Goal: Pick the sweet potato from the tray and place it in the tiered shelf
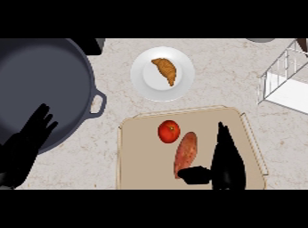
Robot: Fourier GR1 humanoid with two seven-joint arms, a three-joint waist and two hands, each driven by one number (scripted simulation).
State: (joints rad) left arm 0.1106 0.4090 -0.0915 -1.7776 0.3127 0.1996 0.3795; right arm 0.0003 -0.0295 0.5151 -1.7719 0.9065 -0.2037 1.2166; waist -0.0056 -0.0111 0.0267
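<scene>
Orange-brown sweet potato (185, 152) lies on the tray (131, 147) beside a tomato (169, 131); right hand (226, 160) is at it, fingers straight, thumb touching its near end — nothing lifted. Step: grasp. Next: curl round, carry to the shelf (289, 75), which is cut off top right. Left hand (26, 142) rests open over the pan (32, 84).

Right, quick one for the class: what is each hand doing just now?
Left hand: open, fingers up, resting at the view's left over the pan, holding nothing.
Right hand: open beside the sweet potato, thumb at its near end, not yet gripping.
</scene>
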